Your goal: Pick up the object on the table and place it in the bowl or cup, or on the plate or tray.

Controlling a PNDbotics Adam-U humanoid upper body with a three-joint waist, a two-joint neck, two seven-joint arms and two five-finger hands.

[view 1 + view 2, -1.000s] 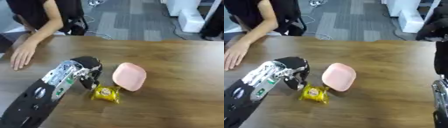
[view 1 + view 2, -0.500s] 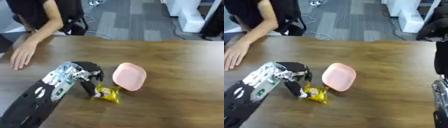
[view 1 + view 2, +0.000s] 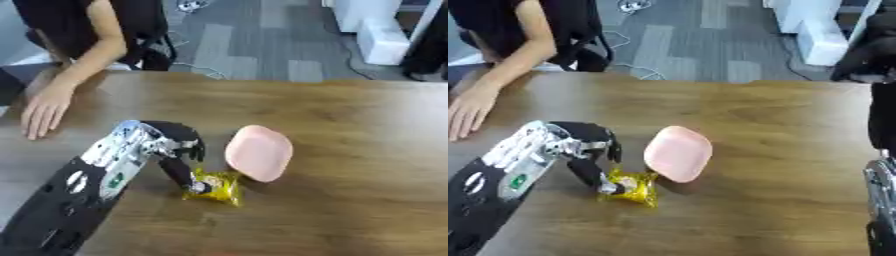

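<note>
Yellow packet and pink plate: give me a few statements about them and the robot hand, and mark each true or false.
1. The yellow packet lies on the wooden table, not on the pink plate. True.
2. The left robot hand reaches down to the packet, a fingertip at its edge. True.
3. The pink plate holds a spoon. False: nothing lies on it.
4. The packet is to the right of the plate. False: it lies in front of the plate, nearer the camera and a little left.
5. A person's hand rests flat on the table at the far left. True.
</note>
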